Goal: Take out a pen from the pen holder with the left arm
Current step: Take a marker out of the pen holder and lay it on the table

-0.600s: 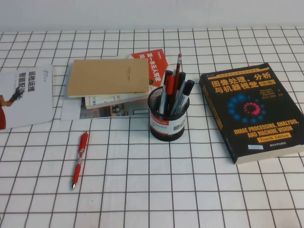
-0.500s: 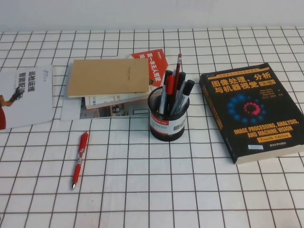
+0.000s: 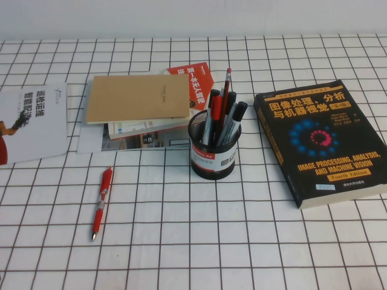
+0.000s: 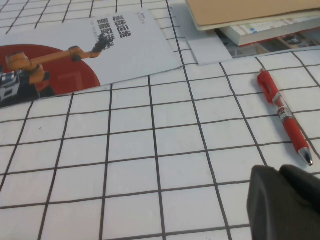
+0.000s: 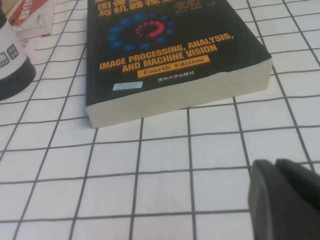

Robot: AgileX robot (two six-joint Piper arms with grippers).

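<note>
Nothing had moved. The left gripper (image 4: 280,173), fingers shut and empty, hung by the loose pen (image 4: 283,115); the holder (image 3: 211,158) with its upright pens (image 3: 219,115) stood to its right. The right gripper (image 5: 275,168), likewise shut, hung near the book (image 5: 165,60).

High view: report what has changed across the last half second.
Nothing visibly changed. The red pen lies left of the pen holder, and the stack of books and the leaflet are as before. Neither arm shows in the high view. The left gripper, fingers shut, hangs low near the red pen; the right gripper hangs near the black book.
</note>
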